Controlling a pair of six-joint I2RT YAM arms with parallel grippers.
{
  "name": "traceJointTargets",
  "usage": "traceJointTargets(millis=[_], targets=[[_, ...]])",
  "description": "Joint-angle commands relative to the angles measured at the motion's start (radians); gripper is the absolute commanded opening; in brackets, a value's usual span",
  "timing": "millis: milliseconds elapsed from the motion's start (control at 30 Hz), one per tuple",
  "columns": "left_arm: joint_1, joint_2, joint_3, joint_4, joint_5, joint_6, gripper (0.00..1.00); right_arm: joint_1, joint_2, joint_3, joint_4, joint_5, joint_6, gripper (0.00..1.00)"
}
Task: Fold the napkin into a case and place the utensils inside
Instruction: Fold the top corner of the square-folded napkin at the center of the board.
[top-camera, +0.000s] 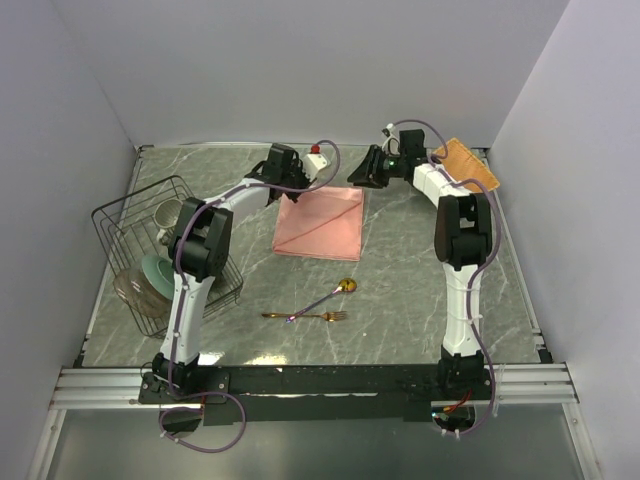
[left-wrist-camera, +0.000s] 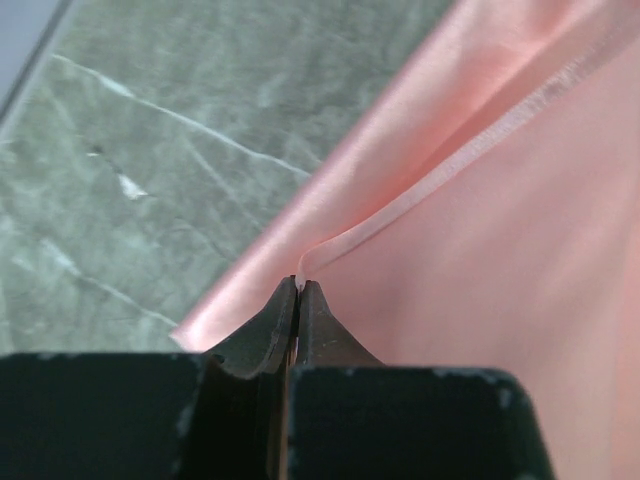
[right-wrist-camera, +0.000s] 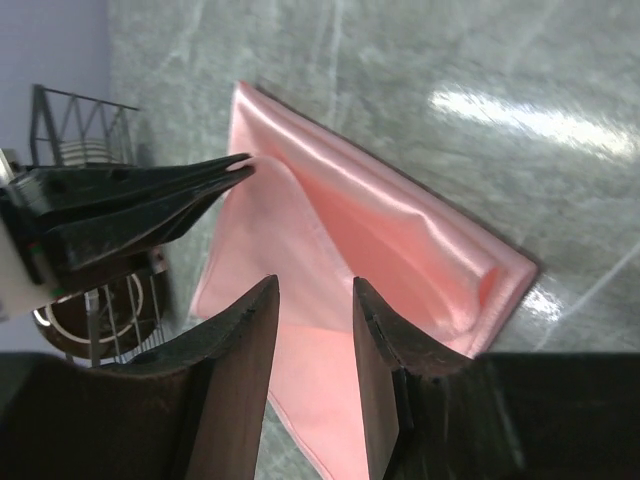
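Folding unfinished: napkin (top-camera: 320, 222) lies partly doubled on the worktop (top-camera: 420, 290). Left pincer (left-wrist-camera: 299, 283) clamps its hem; right pincer (right-wrist-camera: 312, 290) parted, empty. Spoon (top-camera: 335, 293) and fork (top-camera: 305, 316) lie apart, not yet tucked in.

Black wire rack (top-camera: 130, 230) on grey table (top-camera: 400, 290), left: cup (top-camera: 168, 212), green plate (top-camera: 158, 275), glass bowl (top-camera: 133, 292) inside; orange-tan woven mat (top-camera: 466, 163) far right.
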Motion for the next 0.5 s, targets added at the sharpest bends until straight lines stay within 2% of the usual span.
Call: traceJointTargets(millis=[0, 167, 467], targets=[[0.004, 0.007, 0.005, 0.119, -0.101, -0.032, 0.01, -0.005, -0.065, 0.000, 0.072, -0.032, 0.034, 0.43], [0.018, 0.039, 0.049, 0.105, -0.140, -0.061, 0.01, 0.003, -0.058, 0.015, 0.081, -0.042, 0.050, 0.43], [0.019, 0.042, 0.042, 0.092, -0.167, -0.067, 0.01, 0.027, -0.038, 0.037, 0.071, -0.048, 0.039, 0.43]])
